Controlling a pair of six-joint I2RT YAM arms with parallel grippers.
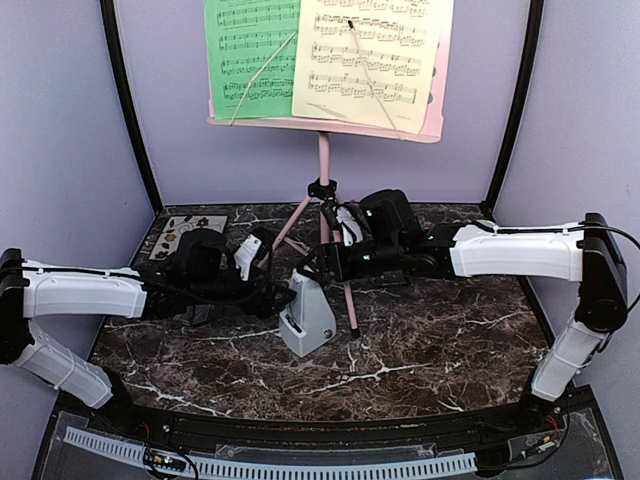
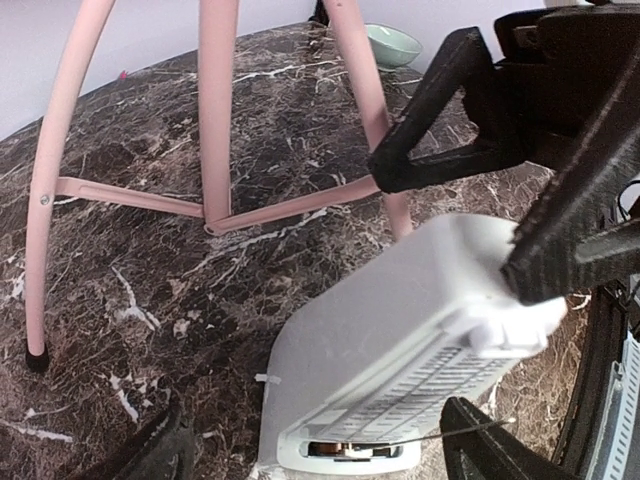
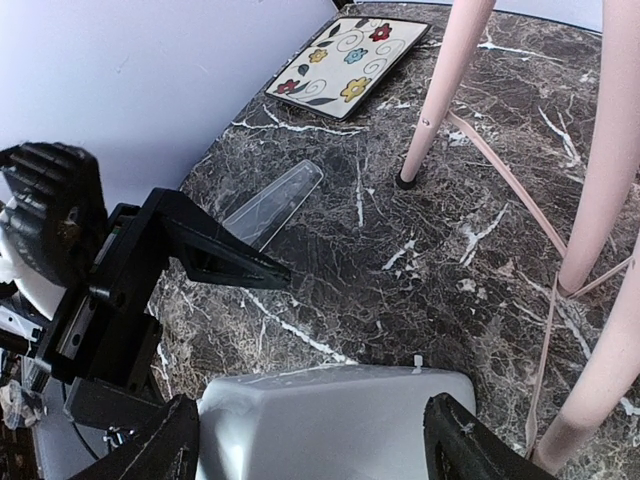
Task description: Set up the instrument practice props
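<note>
The grey-white metronome stands upright on the marble table, just in front of the pink music stand. Green page and pale-yellow page rest on the stand's desk. My left gripper is open at the metronome's upper part, with table showing beside each finger. My right gripper is open over its top. One right finger lies against the top; the other finger stands apart. In the right wrist view the metronome fills the space between the jaws.
The stand's tripod legs spread right behind the metronome. A flower-patterned card lies at the back left. A clear plastic piece lies flat near the left arm. A pale-green bowl sits behind the legs.
</note>
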